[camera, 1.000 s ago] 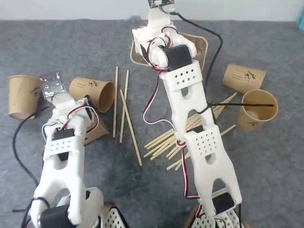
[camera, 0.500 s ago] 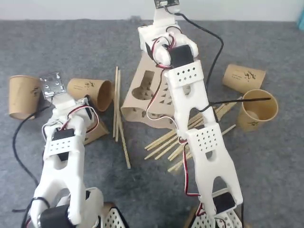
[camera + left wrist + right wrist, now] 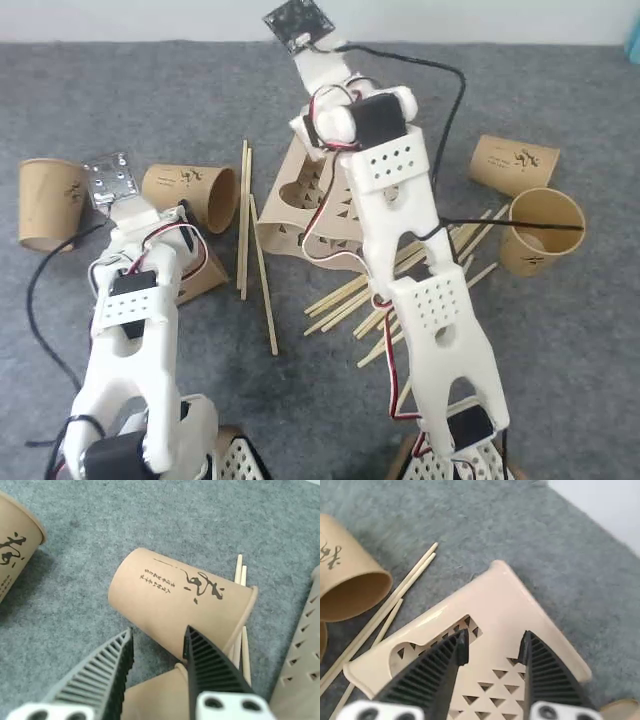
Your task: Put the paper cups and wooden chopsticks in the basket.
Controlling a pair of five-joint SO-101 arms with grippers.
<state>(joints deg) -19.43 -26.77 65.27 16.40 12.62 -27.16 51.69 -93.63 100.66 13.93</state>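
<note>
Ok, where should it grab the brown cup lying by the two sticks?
Across the middle of the brown paper cup, from above. It lies on its side, mouth toward the wooden chopsticks, so its round wall faces up near the open left gripper.

Basket point(image 3: 290, 215) lies tipped in the centre, right arm point(image 3: 400, 200) over it, no way through. Chopsticks point(image 3: 262, 272) strewn on both sides. A lying cup point(image 3: 180, 600) sits just ahead of the left tool point(image 3: 158, 631). Open surface point(image 3: 120, 100) far left.
</note>
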